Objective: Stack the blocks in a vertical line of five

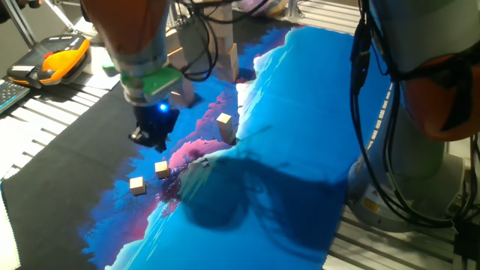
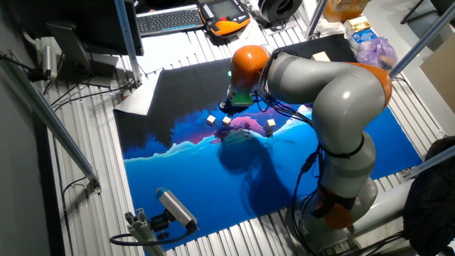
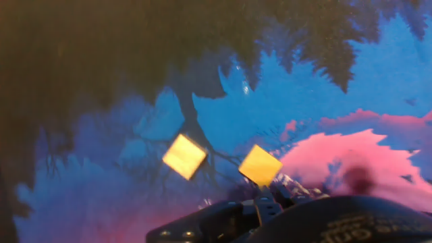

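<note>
Two small tan blocks (image 1: 137,185) (image 1: 162,169) lie side by side on the blue and pink mat, apart from each other. In the hand view they show lit yellow, one on the left (image 3: 184,156) and one on the right (image 3: 260,165). A third small block (image 1: 224,118) sits further back on the pink patch, seemingly on top of another. My gripper (image 1: 148,139) hovers above and just behind the pair, touching neither. In the hand view its dark fingertips (image 3: 262,197) meet at the bottom centre with nothing between them. The other fixed view shows the gripper (image 2: 227,110) over the pair (image 2: 211,120) (image 2: 226,121).
Larger pale wooden blocks (image 1: 225,60) stand in towers at the back of the mat. An orange and black pendant (image 1: 56,60) lies at the far left. The arm's grey base (image 2: 341,199) stands at the mat's edge. Cables (image 1: 375,112) hang on the right.
</note>
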{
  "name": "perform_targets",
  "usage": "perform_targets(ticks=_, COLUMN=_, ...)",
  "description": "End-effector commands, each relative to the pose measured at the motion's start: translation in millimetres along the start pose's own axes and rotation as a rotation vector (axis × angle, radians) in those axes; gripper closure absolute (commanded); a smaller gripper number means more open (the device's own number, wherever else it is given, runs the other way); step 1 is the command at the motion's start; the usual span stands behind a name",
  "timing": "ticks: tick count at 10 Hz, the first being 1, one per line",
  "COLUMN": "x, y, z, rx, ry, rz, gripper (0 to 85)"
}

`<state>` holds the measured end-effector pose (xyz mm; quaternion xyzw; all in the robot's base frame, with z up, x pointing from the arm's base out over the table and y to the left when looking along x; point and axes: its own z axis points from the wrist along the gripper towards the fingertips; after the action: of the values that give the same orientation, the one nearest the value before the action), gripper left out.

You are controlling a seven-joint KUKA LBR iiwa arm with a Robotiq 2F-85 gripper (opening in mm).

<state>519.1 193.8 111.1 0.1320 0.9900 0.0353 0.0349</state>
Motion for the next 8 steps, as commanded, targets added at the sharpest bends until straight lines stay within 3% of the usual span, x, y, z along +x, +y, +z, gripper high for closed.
perform_targets(ticks=1, x=-0.2, y=2.6, z=7.5, rx=-0.003, ry=-0.013, rz=0.025, gripper=51.0)
perform_targets(ticks=2, x=-2.3, y=3.8, z=13.7, rx=-0.006, ry=-0.022, rz=0.048, gripper=34.0)
perform_targets(ticks=3, x=-5.2, y=4.0, z=19.7, rx=-0.009, ry=-0.036, rz=0.072, gripper=34.0)
perform_targets(ticks=4, x=-7.2, y=3.7, z=24.5, rx=-0.008, ry=-0.042, rz=0.092, gripper=17.0)
perform_targets(ticks=6, x=-9.7, y=0.7, z=34.6, rx=-0.014, ry=-0.052, rz=0.123, gripper=17.0)
perform_targets(ticks=8, x=-7.3, y=-0.8, z=41.4, rx=0.009, ry=-0.074, rz=0.178, gripper=17.0)
